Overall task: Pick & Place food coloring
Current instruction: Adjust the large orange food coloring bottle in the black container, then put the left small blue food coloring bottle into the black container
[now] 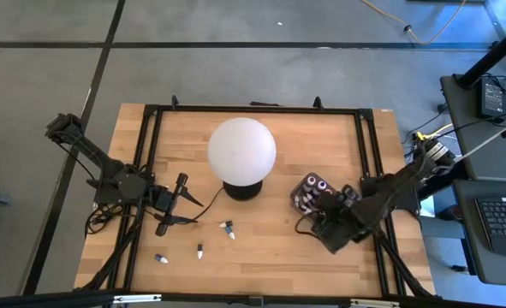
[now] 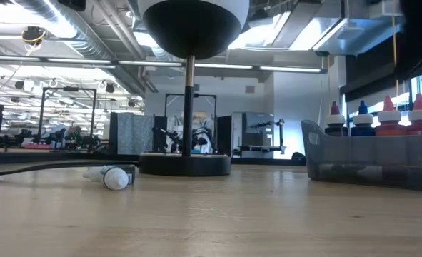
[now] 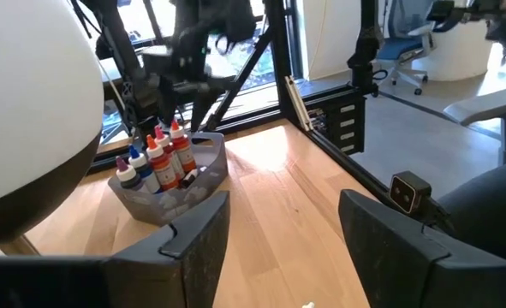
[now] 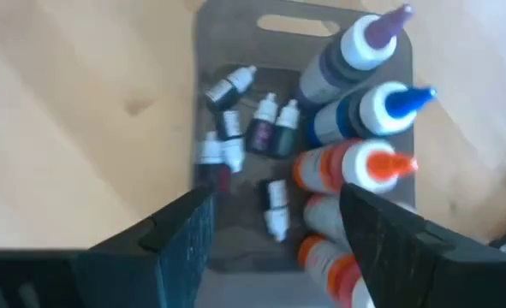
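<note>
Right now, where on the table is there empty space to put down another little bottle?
The widest bare wood lies between the globe lamp and the table's near edge, and along the near edge below the tray. It is crowded near the left gripper, where four small bottles lie loose, and inside the tray beneath the right gripper.

overhead, table-level and two wrist views, all sharing the tray (image 1: 308,195)
</note>
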